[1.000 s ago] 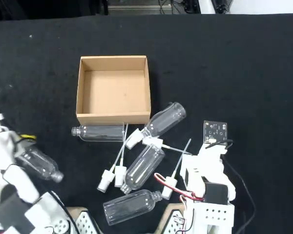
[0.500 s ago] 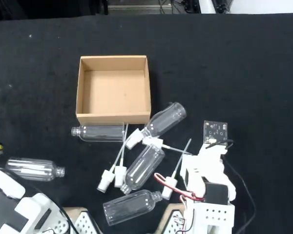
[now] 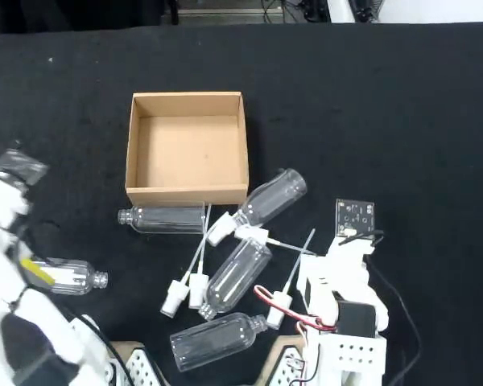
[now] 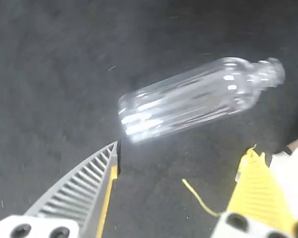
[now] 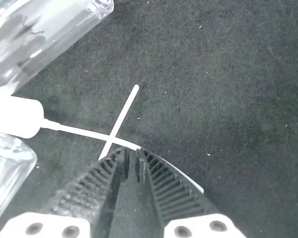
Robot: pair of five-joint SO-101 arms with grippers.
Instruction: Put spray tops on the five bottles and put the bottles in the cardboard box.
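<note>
The cardboard box point(image 3: 187, 194) stands open and empty left of centre. Beside its near wall lie three clear bottles point(image 3: 161, 219) point(image 3: 272, 197) point(image 3: 236, 275) without tops, and another point(image 3: 217, 339) lies near the front edge. Several white spray tops point(image 3: 197, 289) point(image 3: 278, 307) with thin tubes lie among them. A further bottle point(image 4: 198, 96) point(image 3: 68, 276) lies on the cloth at the far left, just beyond my open left gripper point(image 4: 184, 148). My right gripper point(image 5: 130, 161) is shut low over the cloth, its tips at two crossed tubes point(image 5: 121, 116) of spray tops point(image 5: 12, 124).
Black cloth covers the whole table point(image 3: 386, 121). The right arm point(image 3: 342, 289) stands at the front, right of the bottle pile. The left arm point(image 3: 8, 322) rises along the left edge. Apart from the box, the far half and the right side hold nothing.
The far-left bottle, close to the left gripper a second ago, now lies free on the cloth. The left arm drew back, then stretched up along the left edge. The right arm has not moved.
</note>
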